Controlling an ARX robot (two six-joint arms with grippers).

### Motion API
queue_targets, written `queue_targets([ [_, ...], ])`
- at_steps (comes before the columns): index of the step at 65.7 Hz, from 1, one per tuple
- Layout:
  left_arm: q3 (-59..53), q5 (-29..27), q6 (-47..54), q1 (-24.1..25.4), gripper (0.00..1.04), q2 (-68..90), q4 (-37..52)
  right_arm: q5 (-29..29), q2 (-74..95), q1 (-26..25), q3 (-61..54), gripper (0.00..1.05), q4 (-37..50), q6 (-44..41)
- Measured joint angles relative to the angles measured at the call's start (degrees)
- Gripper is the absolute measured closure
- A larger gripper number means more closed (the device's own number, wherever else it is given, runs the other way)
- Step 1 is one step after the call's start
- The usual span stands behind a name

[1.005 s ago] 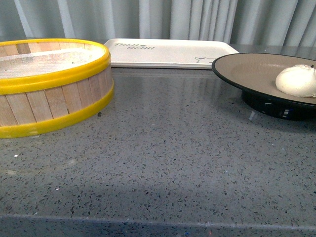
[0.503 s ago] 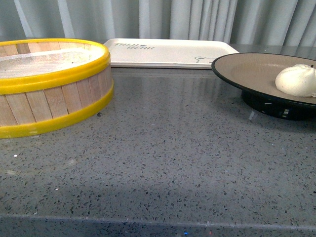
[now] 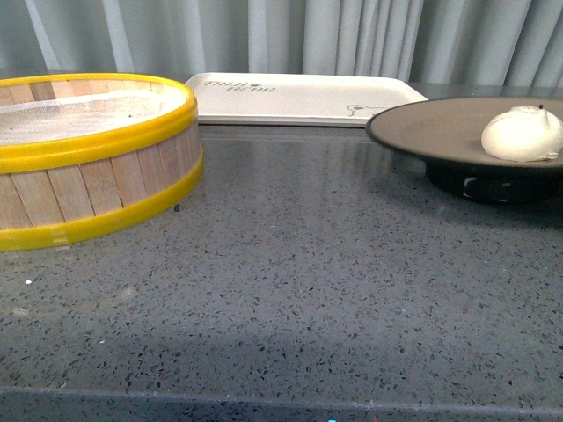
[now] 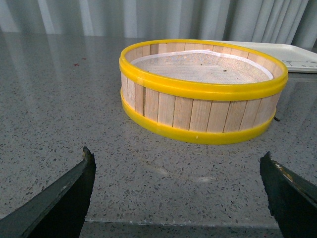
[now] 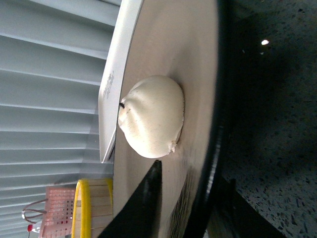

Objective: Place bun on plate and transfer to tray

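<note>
- Showing dark lettering too small to read, one cream tray [image 3: 299, 95] lies at the far side.
- One bun [image 3: 522, 134] sits on one black-rimmed plate [image 3: 422, 123], right; the right gripper [image 5: 190, 191] clamps the plate's rim just beside the bun.
- Near one yellow-rimmed steamer basket [image 4: 203, 106], the left gripper [image 4: 178, 198] gapes wide, empty.

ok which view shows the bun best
The right wrist view: the bun fills the middle, close up, its dome and top pinch clear, sitting on the plate. The front view shows it small, at the far right. The left wrist view misses it.
</note>
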Motion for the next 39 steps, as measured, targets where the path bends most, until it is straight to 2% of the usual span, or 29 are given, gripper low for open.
queue_targets([
  [6,0.0,0.0,0.0,0.0,0.07,0.0,0.0,-0.2,-0.5,0.0,0.0,1.01,-0.5,-0.8],
  [25,0.0,0.0,0.0,0.0,0.07,0.0,0.0,-0.5,-2.5,-0.2,-0.2,1.02,-1.4,-0.6],
  [39,0.0,0.0,0.0,0.0,0.07,0.0,0.0,-3.3,-0.7,-4.4,4.0,1.02,0.3,1.6],
])
